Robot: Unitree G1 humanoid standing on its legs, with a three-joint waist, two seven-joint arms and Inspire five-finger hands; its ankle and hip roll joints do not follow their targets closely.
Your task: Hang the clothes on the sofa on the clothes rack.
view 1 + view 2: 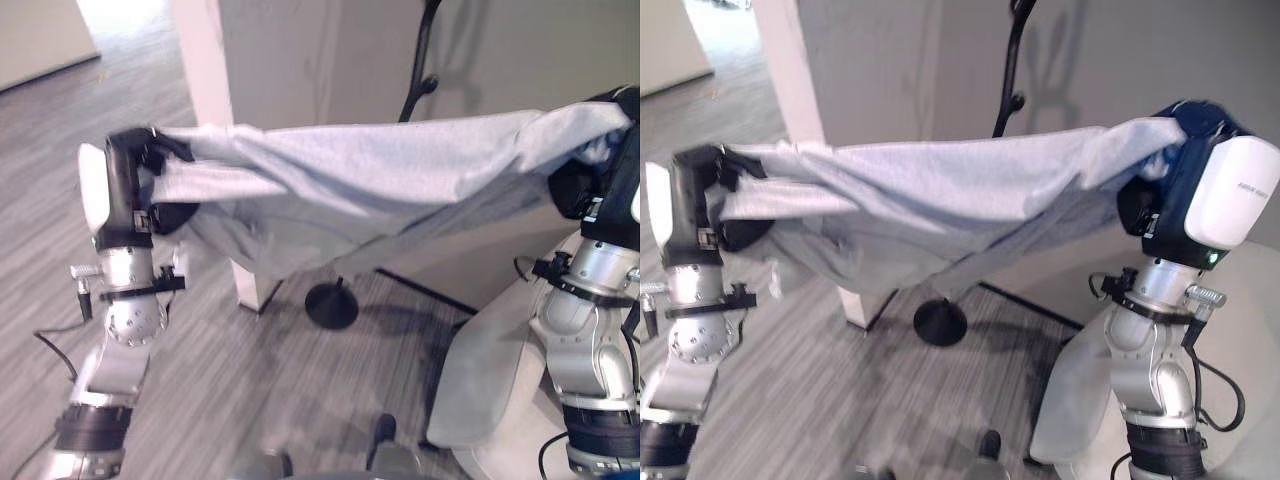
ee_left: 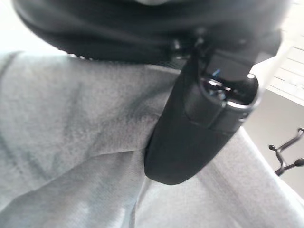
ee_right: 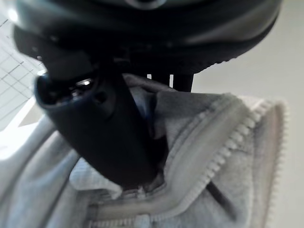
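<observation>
A light grey zip-up garment (image 1: pixel 380 170) hangs stretched in the air between both raised hands, sagging in the middle. My left hand (image 1: pixel 135 165) is shut on its left end, thumb (image 2: pixel 199 128) pressed onto the cloth (image 2: pixel 71 142). My right hand (image 1: pixel 1185 150) is shut on the right end, thumb (image 3: pixel 99 137) pinching the fabric beside the zipper edge (image 3: pixel 228 147). The black clothes rack (image 1: pixel 420 70) stands behind the garment, its round base (image 1: pixel 332 305) on the floor below the cloth. A light grey sofa (image 1: pixel 500 380) sits at the lower right.
A white pillar (image 1: pixel 215 80) and grey wall stand right behind the garment. Grey plank floor (image 1: pixel 250 390) lies open at the left and in front. An open passage leads off at the upper left.
</observation>
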